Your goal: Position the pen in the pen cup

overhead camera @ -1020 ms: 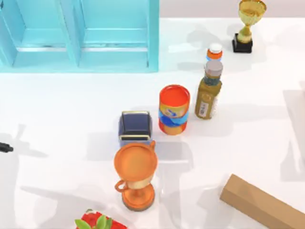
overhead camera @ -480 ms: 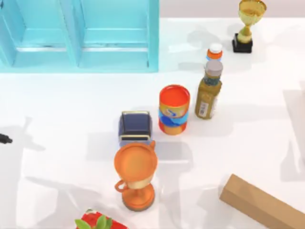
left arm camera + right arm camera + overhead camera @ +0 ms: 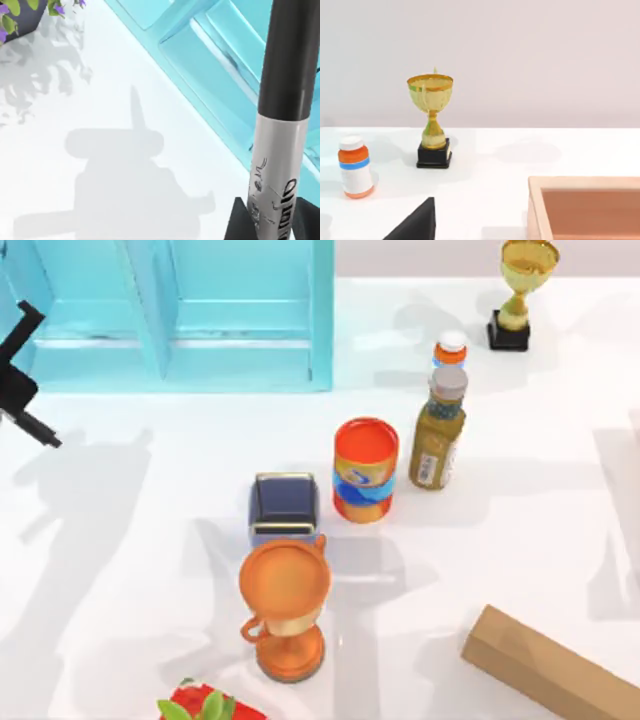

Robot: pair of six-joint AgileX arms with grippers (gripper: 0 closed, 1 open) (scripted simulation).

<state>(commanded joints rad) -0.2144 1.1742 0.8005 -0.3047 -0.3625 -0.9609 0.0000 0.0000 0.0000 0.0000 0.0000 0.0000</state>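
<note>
The pen (image 3: 280,150), silvery barrel with a black cap, stands between the dark fingers (image 3: 240,222) of my left gripper (image 3: 272,225), which is shut on the barrel. In the top view my left gripper (image 3: 18,375) hangs at the far left edge in front of the blue cabinet, and the pen's black end (image 3: 42,432) pokes out below it. The pen cup (image 3: 284,504), dark navy with a tan rim, stands mid-table, well to the right of that gripper. A black wedge of my right gripper (image 3: 415,224) shows at the wrist picture's lower edge.
An orange trophy cup (image 3: 285,605) stands just in front of the pen cup, an orange can (image 3: 365,470) beside it on the right. Farther right are a brown bottle (image 3: 438,435), a small pill bottle (image 3: 450,348), a gold trophy (image 3: 520,290) and a cardboard box (image 3: 550,665). A blue cabinet (image 3: 170,315) fills the back left.
My left gripper, holding the pen, has come in from the left edge and moved toward the back of the table, near the blue cabinet. Nothing else moved.
</note>
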